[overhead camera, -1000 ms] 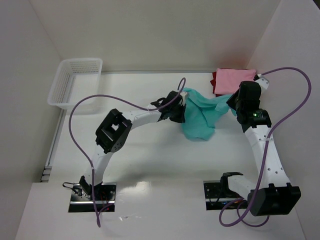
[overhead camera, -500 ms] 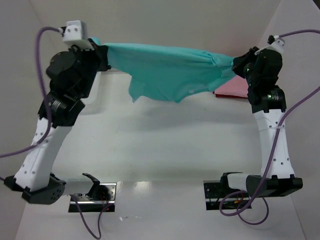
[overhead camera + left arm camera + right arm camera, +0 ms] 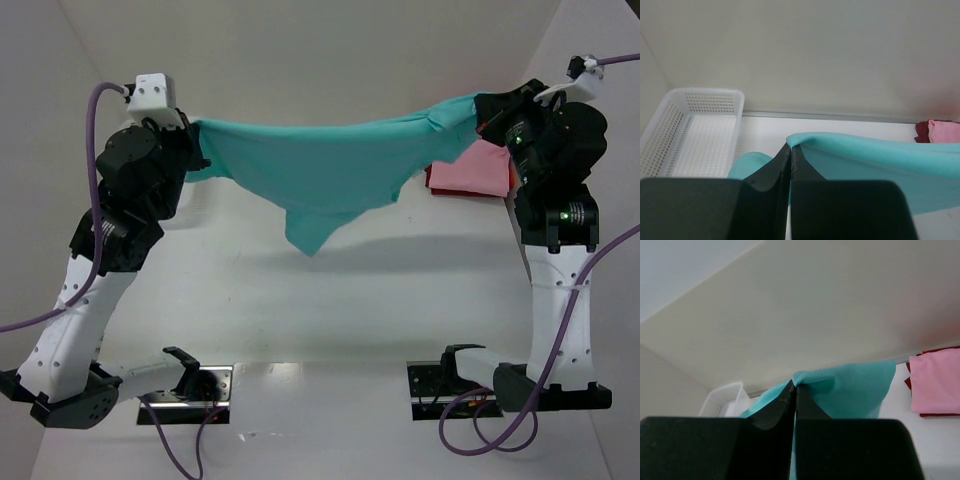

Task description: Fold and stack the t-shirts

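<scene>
We see a teal-green t-shirt point(image 3: 320, 165) stretched out in the air above a white desk point(image 3: 300, 320), held at each end by a robot gripper. The left gripper point(image 3: 197, 150), raised over the far left part of the desk, is pinched tight on one end of the cloth. The right gripper point(image 3: 487, 113), raised over the far right corner, is pinched tight on the other end. Between them the shirt sags, and a pointed flap hangs lowest near the middle, with its shadow on the desk below. At the far right corner of the desk lies a pink t-shirt point(image 3: 478, 172) folded into a rectangle. It rests on a red t-shirt point(image 3: 922, 131), whose edge shows along the pink one's left side. From the left wrist camera we see a white mesh basket point(image 3: 690, 130) at the far left corner, beside the wall.
</scene>
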